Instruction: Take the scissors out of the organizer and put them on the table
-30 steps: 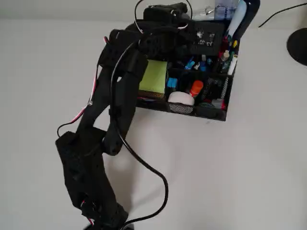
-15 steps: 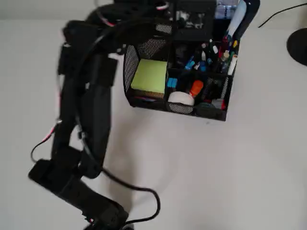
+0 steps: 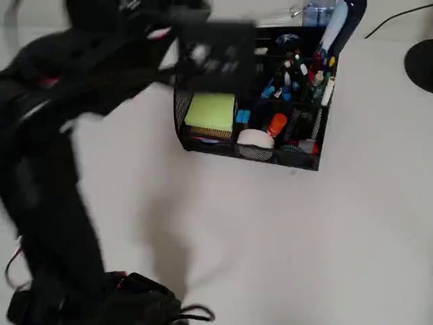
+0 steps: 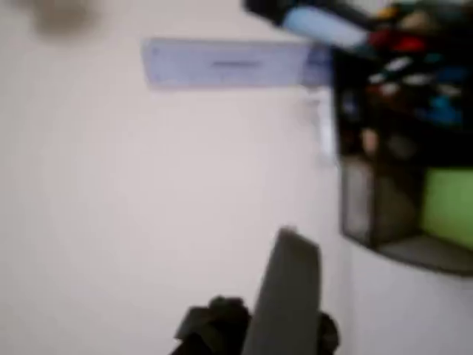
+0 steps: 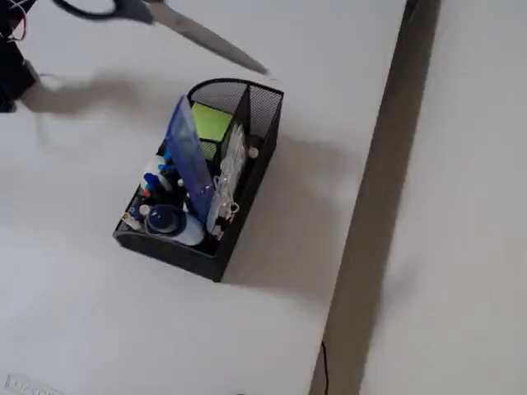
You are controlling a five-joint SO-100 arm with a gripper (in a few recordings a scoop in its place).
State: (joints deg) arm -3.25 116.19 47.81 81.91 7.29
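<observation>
One claw [image 3: 215, 55], smeared by blur in the overhead view, above the back left corner of the organizer [image 3: 254, 152]. Clamped on the scissors [image 5: 193, 34], going by these hanging clear of the surface [image 3: 304, 237] in the fixed view; fingers themselves too blurred to make out. Dark loop handles cut by the top left edge there, silver blades slanting down to the right, tip just short of the organizer's rounded end [image 5: 239, 86] and above it. Soft shadow on the white surface below the handles.

Seen from the wrist: a grey slab [image 4: 284, 296] rising from the bottom edge with a dark lump at its base, finger or blade impossible to say. Organizer [image 4: 369, 214] at the right, well apart from the slab, bare surface between.

Black mesh organizer upright, yellow-green sticky notes [image 3: 211, 112] in its left compartment from overhead, pens and markers [image 3: 298, 71] crowded in the back right ones, a white rounded item [image 3: 256, 138] at the front. Blue translucent strip [image 5: 188, 160] standing tall among the pens in the fixed view.

Dark round object [image 3: 423, 64] at the overhead view's right edge
</observation>
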